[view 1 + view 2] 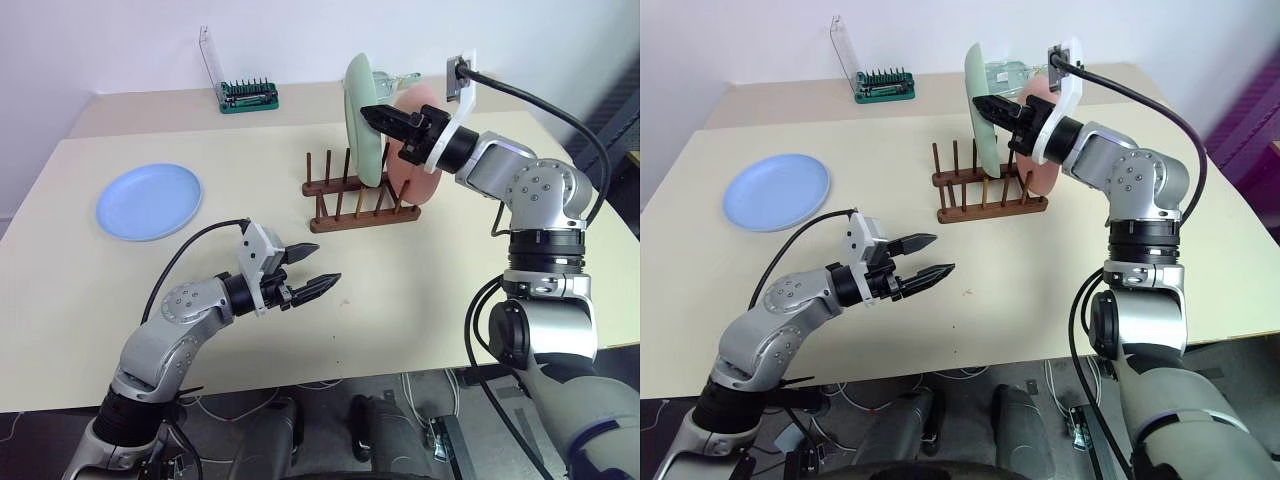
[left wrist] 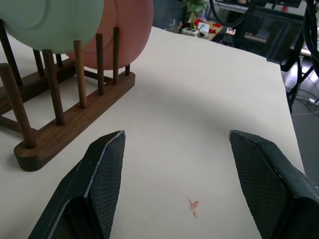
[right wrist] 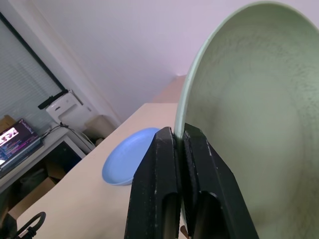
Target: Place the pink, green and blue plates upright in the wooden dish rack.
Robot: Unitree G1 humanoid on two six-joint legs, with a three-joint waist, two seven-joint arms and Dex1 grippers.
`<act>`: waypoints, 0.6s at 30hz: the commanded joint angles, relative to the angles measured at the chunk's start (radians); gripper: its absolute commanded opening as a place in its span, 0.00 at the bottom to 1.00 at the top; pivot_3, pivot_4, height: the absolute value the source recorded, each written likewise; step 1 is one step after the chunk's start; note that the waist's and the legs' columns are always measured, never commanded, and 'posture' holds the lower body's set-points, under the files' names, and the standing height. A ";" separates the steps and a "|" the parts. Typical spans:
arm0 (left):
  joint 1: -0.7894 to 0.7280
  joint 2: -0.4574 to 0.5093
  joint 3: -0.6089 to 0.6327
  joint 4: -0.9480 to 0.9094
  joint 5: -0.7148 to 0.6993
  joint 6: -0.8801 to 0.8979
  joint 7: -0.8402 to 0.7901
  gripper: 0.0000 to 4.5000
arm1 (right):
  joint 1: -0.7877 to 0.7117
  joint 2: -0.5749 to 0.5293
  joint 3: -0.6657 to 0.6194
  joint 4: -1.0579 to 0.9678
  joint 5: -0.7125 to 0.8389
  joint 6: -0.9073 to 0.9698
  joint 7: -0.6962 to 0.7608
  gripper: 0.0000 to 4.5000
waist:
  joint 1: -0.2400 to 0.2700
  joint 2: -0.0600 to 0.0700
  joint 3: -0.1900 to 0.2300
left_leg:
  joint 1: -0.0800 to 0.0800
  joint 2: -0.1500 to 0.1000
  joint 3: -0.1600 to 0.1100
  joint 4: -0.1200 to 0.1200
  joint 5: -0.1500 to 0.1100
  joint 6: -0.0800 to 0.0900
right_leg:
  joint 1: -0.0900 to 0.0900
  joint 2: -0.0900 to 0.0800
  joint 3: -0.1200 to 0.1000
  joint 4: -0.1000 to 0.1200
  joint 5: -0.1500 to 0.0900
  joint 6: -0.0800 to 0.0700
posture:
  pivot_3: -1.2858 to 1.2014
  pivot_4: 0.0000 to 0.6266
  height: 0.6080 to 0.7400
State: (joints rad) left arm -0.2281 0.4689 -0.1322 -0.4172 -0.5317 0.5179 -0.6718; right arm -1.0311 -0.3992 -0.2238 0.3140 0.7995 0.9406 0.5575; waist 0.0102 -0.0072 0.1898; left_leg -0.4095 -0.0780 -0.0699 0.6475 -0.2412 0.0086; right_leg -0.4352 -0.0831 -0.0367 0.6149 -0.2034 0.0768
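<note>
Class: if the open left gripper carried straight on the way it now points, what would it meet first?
Probably nothing: the left gripper points across bare table. The wooden dish rack sits off to one side, though depth is hard to judge.

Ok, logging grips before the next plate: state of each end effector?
Left end effector: open, empty.
Right end effector: shut on the green plate.

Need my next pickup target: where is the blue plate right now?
The blue plate lies flat on the table's left side in the left eye view, left of the wooden dish rack and the open left gripper.
</note>
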 commanded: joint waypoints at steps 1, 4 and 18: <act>-0.007 0.003 0.019 -0.034 0.004 -0.010 -0.003 0.77 | -0.035 -0.005 -0.030 0.002 0.002 -0.001 0.000 0.20 | 0.000 0.000 0.000 | 0.000 0.000 0.000 0.000 0.000 0.000 | 0.000 0.000 0.000 0.000 0.000 0.000 | 0.52 0.24 1.00; -0.006 0.001 0.021 -0.036 0.004 -0.010 0.001 0.77 | -0.040 -0.006 -0.027 -0.004 -0.009 -0.020 0.003 0.55 | 0.000 0.000 0.000 | 0.000 0.000 0.000 0.000 0.000 0.000 | 0.000 0.000 0.000 0.000 0.000 0.000 | 0.52 0.24 1.00; -0.001 -0.007 0.031 -0.032 0.011 -0.010 0.032 0.77 | -0.013 -0.179 0.185 -0.134 -0.352 -0.347 0.140 0.86 | 0.000 0.000 0.000 | 0.000 0.000 0.001 0.000 0.000 0.000 | 0.000 0.001 0.001 0.000 0.000 0.000 | 0.52 0.24 1.00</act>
State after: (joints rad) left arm -0.2281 0.4667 -0.1259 -0.4177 -0.5233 0.5181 -0.6468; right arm -1.0303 -0.5445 -0.0677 0.2290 0.5206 0.6848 0.6709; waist 0.0102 -0.0070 0.1899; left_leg -0.4095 -0.0776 -0.0684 0.6473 -0.2412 0.0087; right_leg -0.4355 -0.0823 -0.0361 0.6144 -0.2035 0.0769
